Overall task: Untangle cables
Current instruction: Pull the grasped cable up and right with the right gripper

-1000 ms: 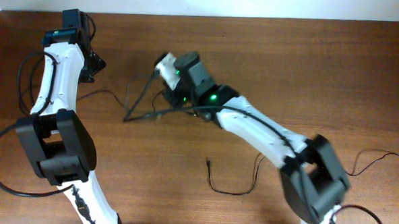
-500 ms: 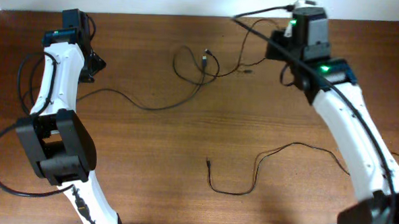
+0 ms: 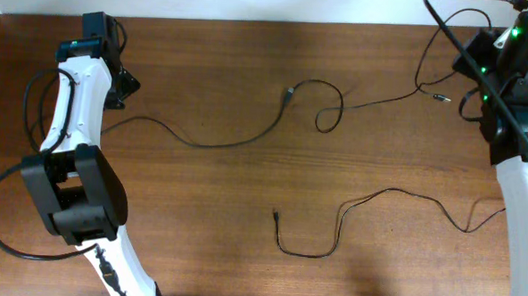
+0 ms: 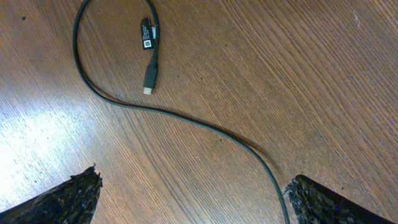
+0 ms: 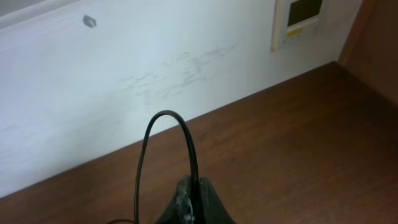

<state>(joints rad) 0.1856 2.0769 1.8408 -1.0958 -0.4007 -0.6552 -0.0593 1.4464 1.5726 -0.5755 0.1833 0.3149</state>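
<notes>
Cable (image 5: 186,134) pinched in right fingers (image 5: 186,198), held above counter (image 3: 199,208) — pull gently, watch loop (image 3: 330,115); left fingers (image 4: 62,196) spread, empty.

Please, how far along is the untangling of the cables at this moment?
Done: the lower cable lies alone, apart from the rest. In hand: the right gripper has its jaws shut on a cable. Left: a small loop lies near the plug of the long cable; whether these two touch I cannot tell. The left gripper is open, holding nothing.
</notes>
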